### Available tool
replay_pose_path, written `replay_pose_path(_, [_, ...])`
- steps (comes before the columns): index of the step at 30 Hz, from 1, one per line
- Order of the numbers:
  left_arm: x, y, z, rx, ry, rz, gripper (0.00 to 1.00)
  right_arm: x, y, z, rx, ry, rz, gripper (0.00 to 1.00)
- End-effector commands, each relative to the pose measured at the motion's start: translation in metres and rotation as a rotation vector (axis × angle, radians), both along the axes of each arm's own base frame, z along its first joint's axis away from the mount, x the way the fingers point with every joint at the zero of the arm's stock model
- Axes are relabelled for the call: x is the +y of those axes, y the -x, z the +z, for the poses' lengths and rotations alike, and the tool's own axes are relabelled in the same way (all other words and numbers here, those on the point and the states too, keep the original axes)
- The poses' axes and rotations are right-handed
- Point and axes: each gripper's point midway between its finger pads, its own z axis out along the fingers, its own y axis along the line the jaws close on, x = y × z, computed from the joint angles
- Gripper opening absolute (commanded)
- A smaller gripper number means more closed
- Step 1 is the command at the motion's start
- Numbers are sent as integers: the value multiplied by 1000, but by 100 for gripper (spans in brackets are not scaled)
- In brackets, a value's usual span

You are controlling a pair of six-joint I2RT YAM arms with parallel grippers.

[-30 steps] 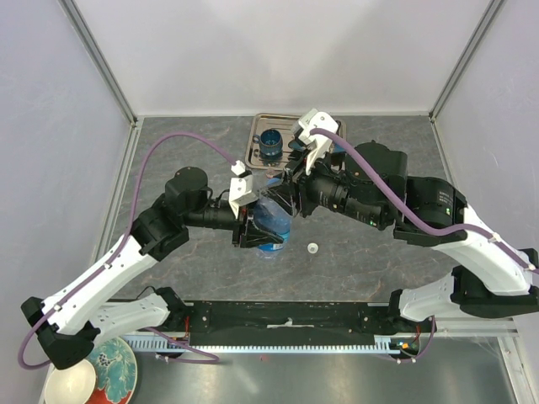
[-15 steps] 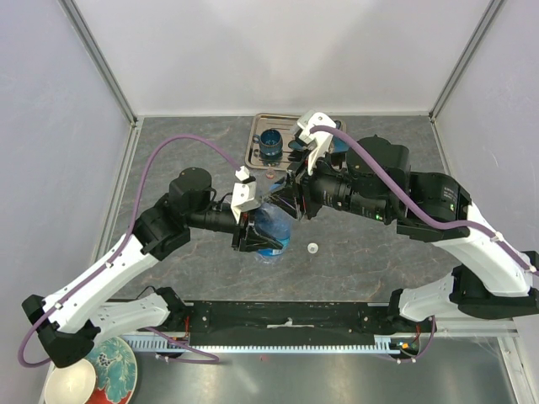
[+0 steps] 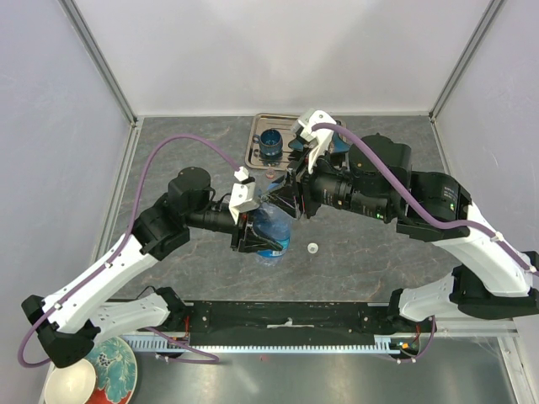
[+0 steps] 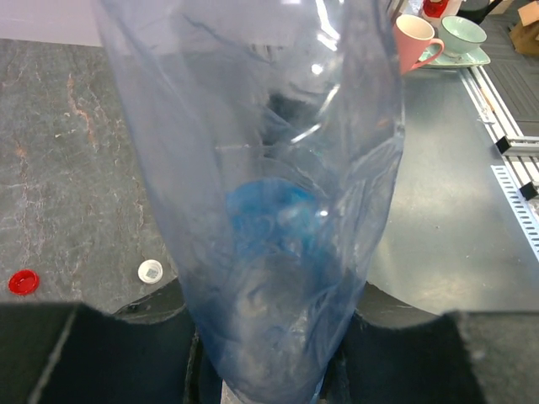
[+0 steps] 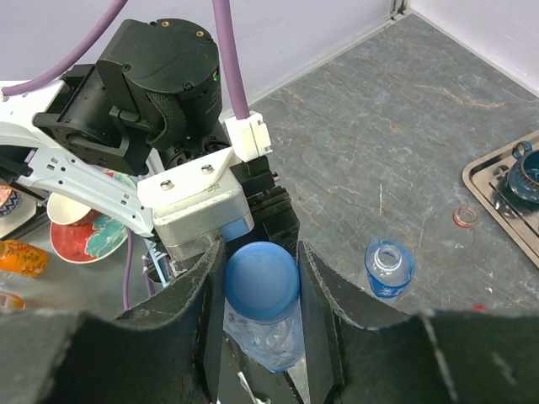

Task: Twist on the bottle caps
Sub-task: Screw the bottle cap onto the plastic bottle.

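The right gripper (image 5: 259,257) is clamped on one round blue plastic screw cap (image 5: 261,282), a finger pressed to each side, and the cap sits on the neck of a transparent blue-tinted plastic bottle (image 4: 269,168). The left gripper (image 3: 257,231) is closed around that bottle's body lower down and holds it up off the dark grey stone-patterned worktop (image 3: 354,252), near the middle of it; the two grippers meet nose to nose over it in the top view. Two bottles can be counted. The second, a small transparent blue-tinted plastic bottle (image 5: 389,268), stands upright on the worktop just beyond the held one, with its narrow neck open and uncapped. Three caps can be counted: the blue one in the grip, one small white plastic cap (image 3: 312,248) lying open side up on the worktop just right of the held bottle, and one small red plastic cap (image 4: 23,281) lying on the worktop near the white one but apart from it. One small reddish ring (image 5: 464,217) lies on the worktop just in front of one rectangular metal tray (image 3: 253,151) at the far edge. One dark blue cup (image 3: 271,145) stands in the tray's left part.
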Motion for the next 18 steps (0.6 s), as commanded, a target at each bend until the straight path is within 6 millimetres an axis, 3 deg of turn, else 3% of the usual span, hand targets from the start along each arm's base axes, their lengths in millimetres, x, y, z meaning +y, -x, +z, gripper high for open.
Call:
replay_pose_path(1, [-1, 23, 32, -80, 100, -121, 2, 12, -8, 21, -22, -102, -20, 41])
replay_pose_path(9, [0, 25, 32, -76, 103, -121, 2, 14, -9, 24, -29, -119, -22, 49])
replay_pose_path(10, [1, 25, 32, -74, 102, -123, 2, 14, -9, 24, -29, -121, -20, 53])
replay_pose_path(18, [0, 25, 32, -72, 105, -122, 2, 12, -10, 26, -37, -134, -26, 56])
